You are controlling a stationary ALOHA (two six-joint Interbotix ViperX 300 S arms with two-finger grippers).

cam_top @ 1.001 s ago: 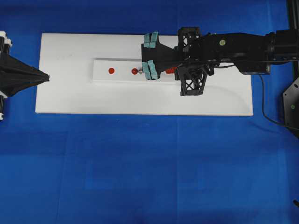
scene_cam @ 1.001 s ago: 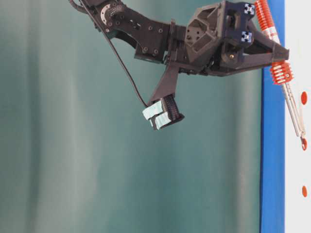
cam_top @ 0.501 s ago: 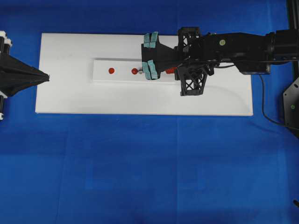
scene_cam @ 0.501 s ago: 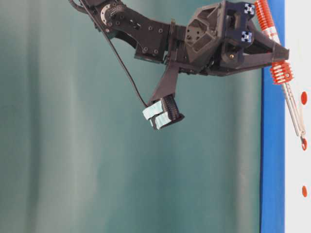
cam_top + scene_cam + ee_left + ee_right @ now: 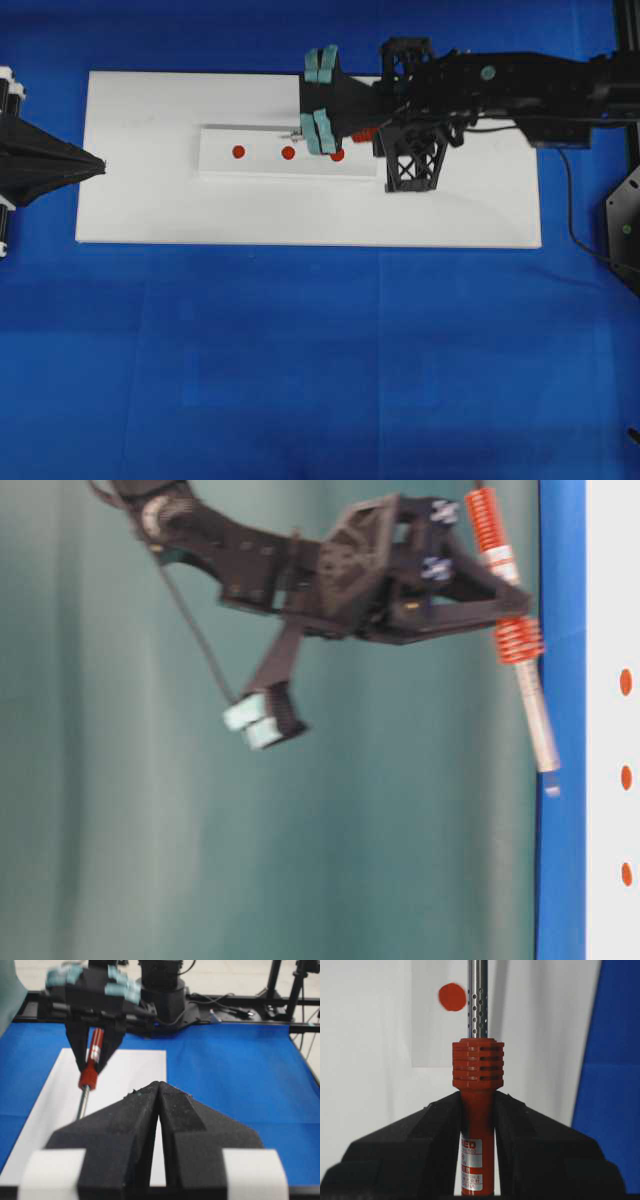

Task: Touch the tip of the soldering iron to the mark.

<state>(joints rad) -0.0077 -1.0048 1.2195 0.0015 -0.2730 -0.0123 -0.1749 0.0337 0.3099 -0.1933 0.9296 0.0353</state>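
Note:
My right gripper is shut on the red-orange handle of the soldering iron, seen from the side at the right gripper. Its silver shaft hangs in the air, off the white board. The tip is just inside the strip's far edge, apart from the mark, the middle one of three red dots. In the right wrist view a red dot lies left of the shaft. My left gripper rests shut at the board's left edge, and its jaws meet at the left gripper.
The white strip holds two other red dots. Blue cloth surrounds the board. A black cable trails down at the right. The right arm spans the board's right half.
The iron's tip sat on the middle dot in the earlier frames. My right gripper has since lifted it off and shifted toward the board's far edge. The left gripper has not moved.

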